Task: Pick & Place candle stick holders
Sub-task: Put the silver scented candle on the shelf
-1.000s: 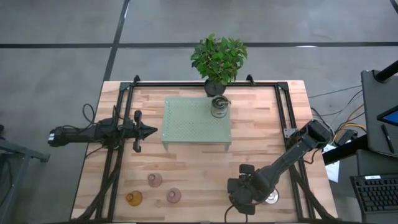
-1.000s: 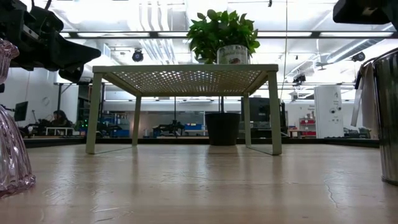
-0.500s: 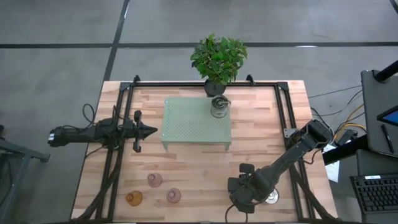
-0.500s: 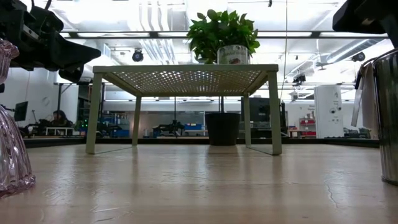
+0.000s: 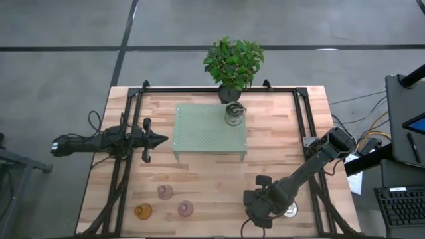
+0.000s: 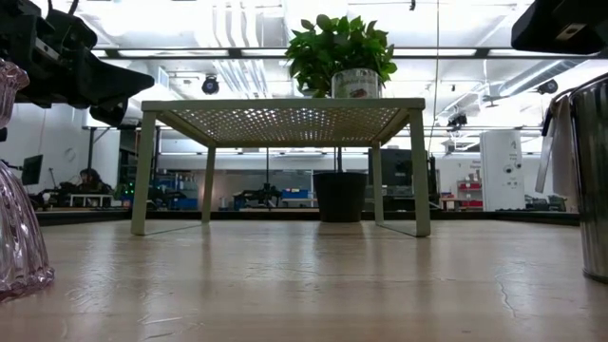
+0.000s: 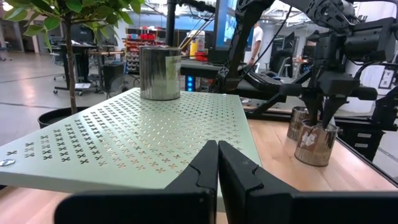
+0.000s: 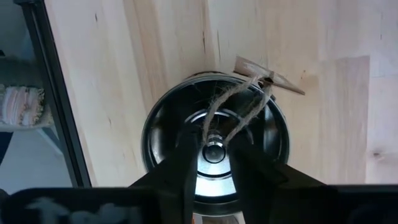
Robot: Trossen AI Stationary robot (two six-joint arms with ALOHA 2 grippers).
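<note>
My right gripper (image 8: 213, 155) points down, open a finger's width, its two fingers in the mouth of a shiny silver holder (image 8: 152, 134) that stands on the table near the front right and has a twine tag (image 8: 267, 78). In the left wrist view the same holder (image 7: 316, 146) stands beside a second silver holder (image 7: 297, 123). A third silver holder (image 5: 234, 114) stands on the pale green stand (image 5: 199, 133). Two pinkish glass holders (image 5: 165, 192) (image 5: 185, 209) and an amber one (image 5: 143, 212) stand at the front left. My left gripper (image 5: 163, 139) is shut and empty, left of the stand. My right gripper comes at the silver holder from above, with both fingers (image 8: 186, 158) within its round rim and the twine loop running between them. I cannot tell whether the fingers touch the holder. The holder stands upright on the table.
A leafy plant in a black pot (image 5: 232, 63) stands behind the stand at the far edge. Black frame rails (image 5: 133, 133) run along the table's left and right sides. Bare wood (image 5: 212, 179) lies between the stand and the front edge.
In the low view my right arm has sunk a little over the silver holder. Its gripper's fingers have also closed in. Nothing else has moved.
</note>
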